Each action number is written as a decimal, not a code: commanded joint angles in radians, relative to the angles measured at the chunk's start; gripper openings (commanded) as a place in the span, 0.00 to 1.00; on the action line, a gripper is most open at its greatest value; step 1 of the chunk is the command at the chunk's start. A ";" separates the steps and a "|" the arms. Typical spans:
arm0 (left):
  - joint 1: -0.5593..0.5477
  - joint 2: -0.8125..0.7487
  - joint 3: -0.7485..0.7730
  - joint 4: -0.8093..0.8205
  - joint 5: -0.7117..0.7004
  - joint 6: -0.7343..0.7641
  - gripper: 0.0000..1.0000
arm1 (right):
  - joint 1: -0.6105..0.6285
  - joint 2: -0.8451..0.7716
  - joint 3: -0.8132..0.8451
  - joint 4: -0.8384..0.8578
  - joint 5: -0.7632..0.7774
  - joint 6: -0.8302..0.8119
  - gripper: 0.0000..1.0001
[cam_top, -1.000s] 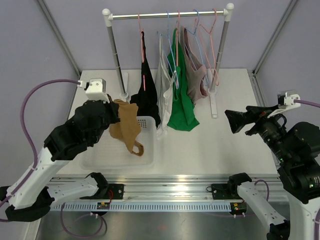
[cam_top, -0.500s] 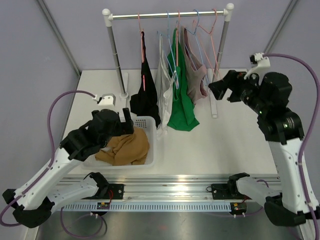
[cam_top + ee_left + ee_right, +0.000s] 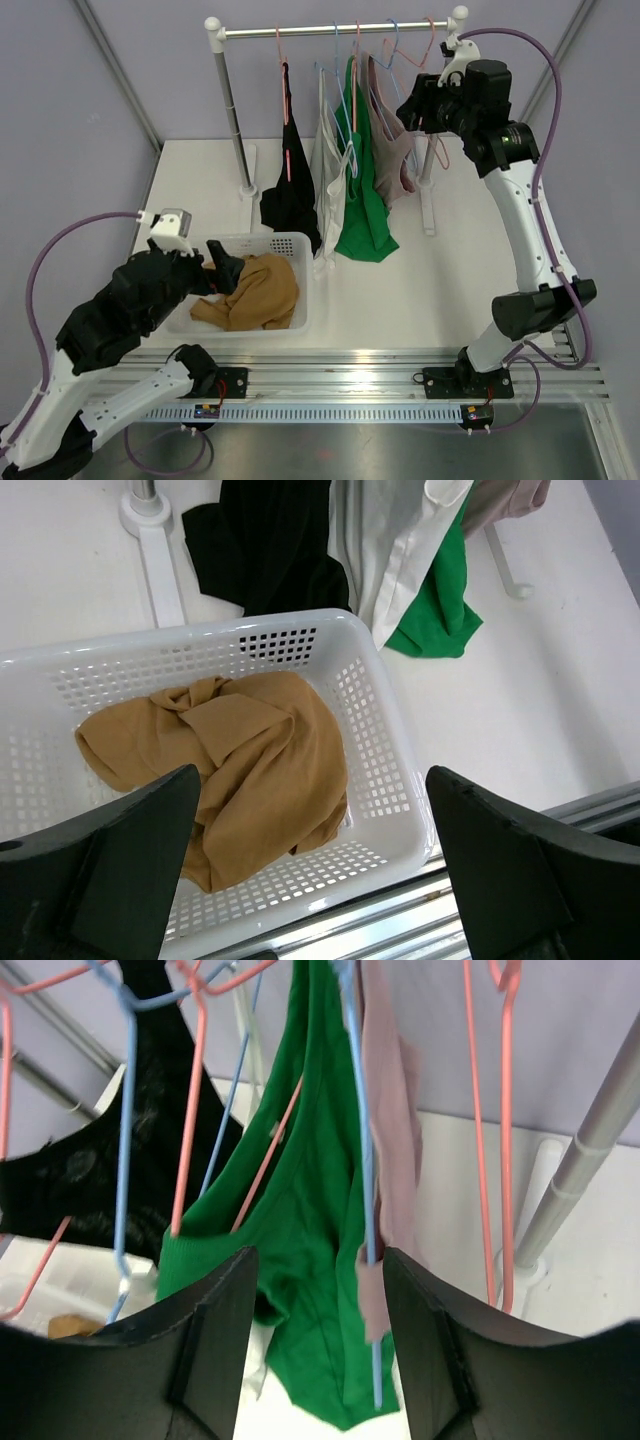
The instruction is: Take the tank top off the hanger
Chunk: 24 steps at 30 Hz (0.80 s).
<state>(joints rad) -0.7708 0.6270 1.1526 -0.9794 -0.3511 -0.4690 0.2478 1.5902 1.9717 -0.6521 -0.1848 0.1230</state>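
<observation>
Right wrist view showed the right hand (image 3: pixel 318 1260) up at the rack, fingers partly apart and gripping nothing, with the mauve tank top (image 3: pixel 385 1150) and its blue hanger (image 3: pixel 356 1110) just ahead. That top hung from the rail (image 3: pixel 250 32), beside a green top (image 3: pixel 310 1190). The left hand (image 3: pixel 310 780) stood wide open and empty over the basket (image 3: pixel 200 632), where a tan top (image 3: pixel 260 750) lay. The step looked like reaching for the mauve top; next it would need to close on the fabric and draw it off the hanger

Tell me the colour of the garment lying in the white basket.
The garment is a plain mustard brown; the left wrist view shows it best.
</observation>
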 commanded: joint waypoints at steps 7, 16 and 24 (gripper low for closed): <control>0.002 -0.144 -0.074 -0.001 -0.104 0.056 0.99 | -0.002 0.285 0.318 -0.055 0.042 -0.089 0.54; 0.002 -0.139 -0.166 0.048 -0.140 0.079 0.99 | 0.008 0.369 0.420 -0.073 0.053 -0.112 0.30; 0.002 -0.121 -0.182 0.067 -0.155 0.087 0.99 | 0.027 0.321 0.421 -0.066 0.094 -0.148 0.00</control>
<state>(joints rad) -0.7708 0.4870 0.9710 -0.9714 -0.4751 -0.3992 0.2592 1.9762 2.3344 -0.7460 -0.1234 0.0128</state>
